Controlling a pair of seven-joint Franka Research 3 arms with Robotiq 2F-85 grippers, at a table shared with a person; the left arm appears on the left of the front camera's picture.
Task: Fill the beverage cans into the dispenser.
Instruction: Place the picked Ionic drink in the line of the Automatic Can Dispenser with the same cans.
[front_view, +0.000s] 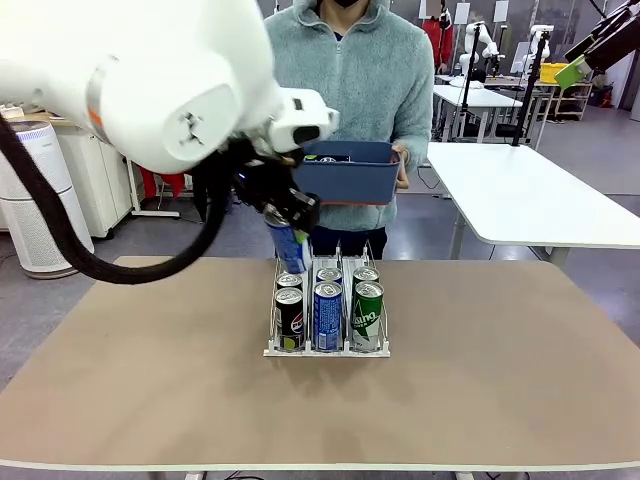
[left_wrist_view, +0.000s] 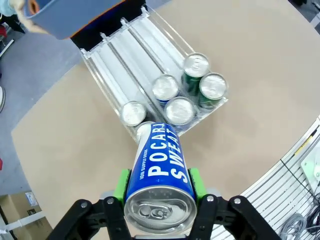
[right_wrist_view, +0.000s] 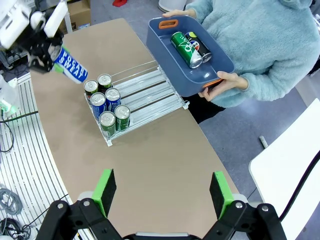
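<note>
My left gripper (left_wrist_view: 159, 184) is shut on a blue-and-white beverage can (left_wrist_view: 160, 170), green pads on both its sides. The can (front_view: 290, 248) hangs tilted high up near the front end of the dispenser's (front_view: 325, 350) left lane. Several beverage cans stand in two rows at the white dispenser's (right_wrist_view: 150, 95) front end: black (front_view: 289, 318), blue (front_view: 328, 316) and green (front_view: 367, 316) in front. Its lanes (left_wrist_view: 125, 55) behind them are bare. My right gripper (right_wrist_view: 162, 192) is open, high above the table and holding nothing. From there the left gripper (right_wrist_view: 47, 52) and its can (right_wrist_view: 71, 65) show at the upper left.
A person at the far side holds a blue-grey bin (right_wrist_view: 215, 64) in both hands above the table edge, behind the dispenser. In it lie a green can (right_wrist_view: 186, 47) and a black can (right_wrist_view: 200, 47). Bare tabletop (front_view: 500, 380) surrounds the dispenser.
</note>
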